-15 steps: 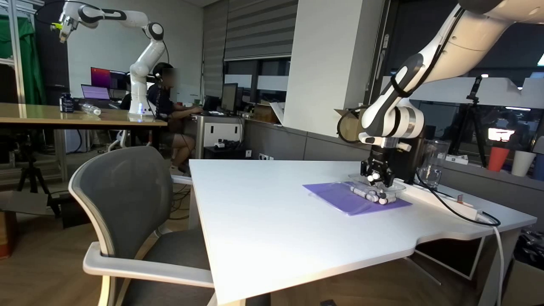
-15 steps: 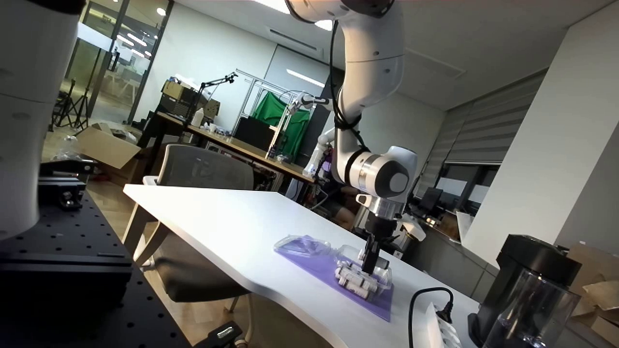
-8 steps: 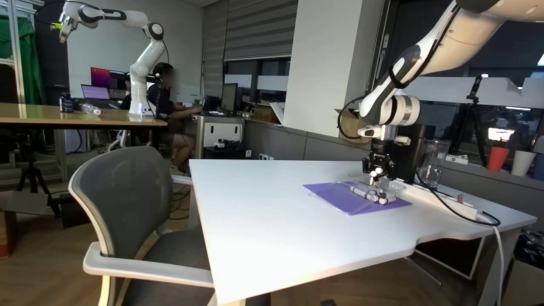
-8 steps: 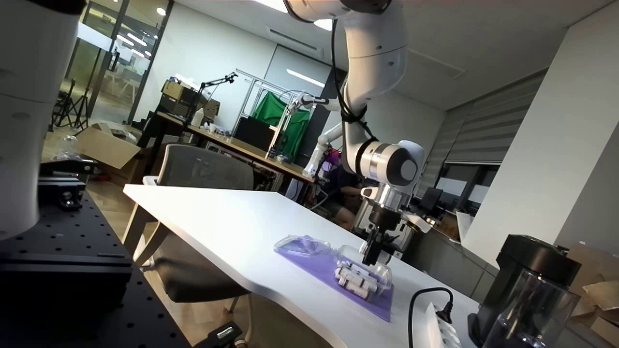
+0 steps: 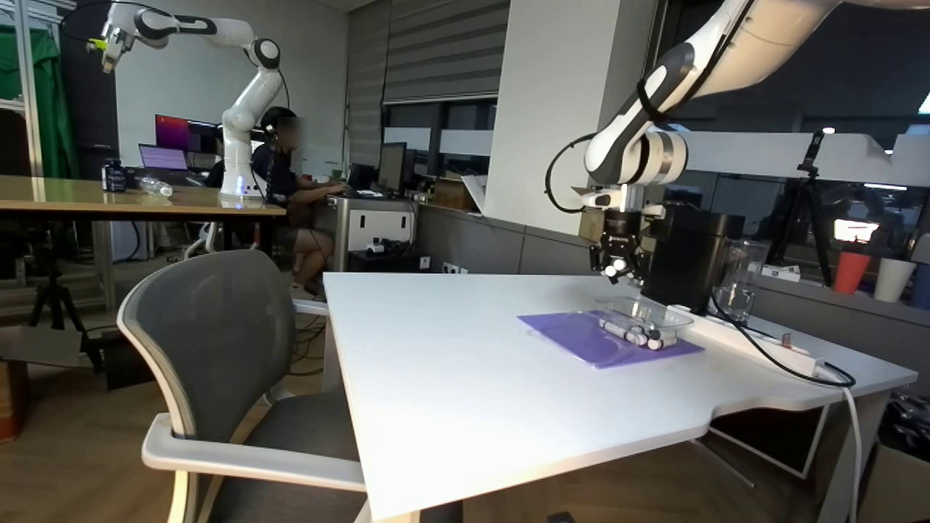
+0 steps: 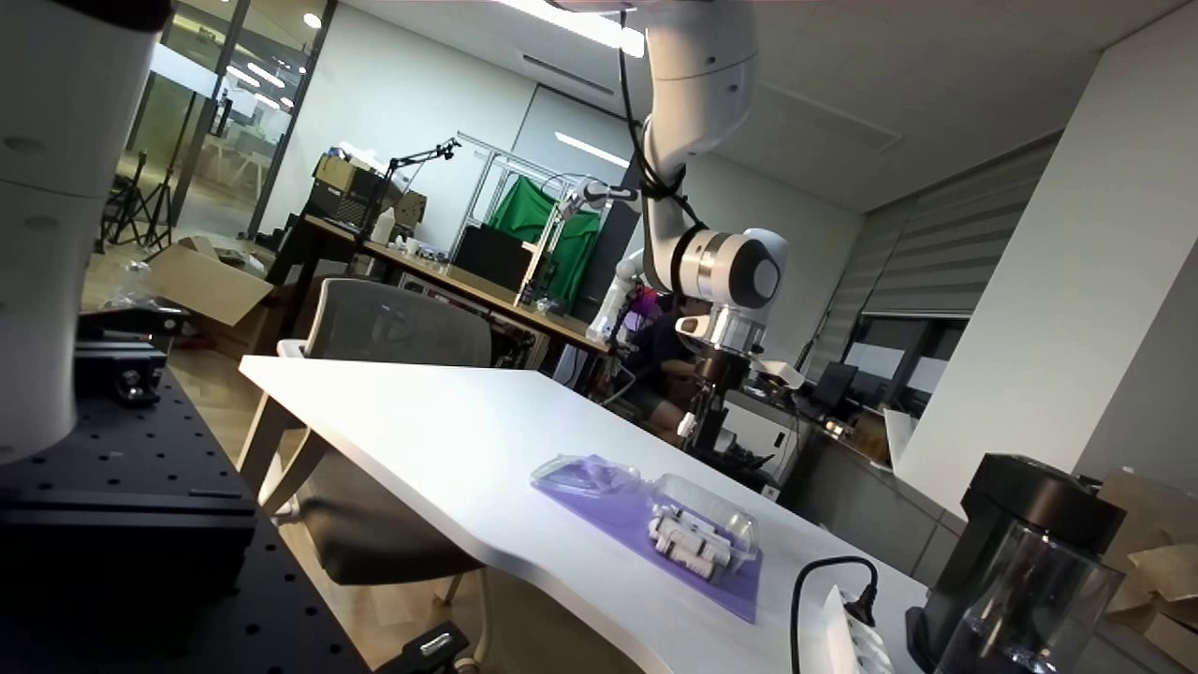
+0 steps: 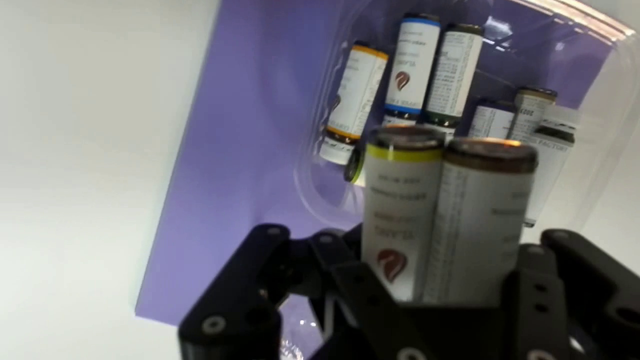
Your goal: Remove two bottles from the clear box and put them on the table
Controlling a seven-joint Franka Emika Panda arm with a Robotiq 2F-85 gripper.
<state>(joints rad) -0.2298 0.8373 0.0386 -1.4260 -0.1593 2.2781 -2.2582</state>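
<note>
My gripper is shut on two bottles side by side, one with a yellow band and one with a brown band. In both exterior views the gripper hangs in the air above and beside the clear box, with the bottles' white caps showing at the fingers. The low clear box stands open on the mat, and its wall shows in the wrist view. Several bottles lie inside it. The white table is below.
A flat purple mat lies under the box. A clear lid lies on it beside the box. A tall black machine and a white power strip with a black cable stand near the box. A chair stands at the table.
My gripper has risen out of the clear box with the two bottles in it and shifted a little away from the black machine. The box and the other bottles have not moved.
</note>
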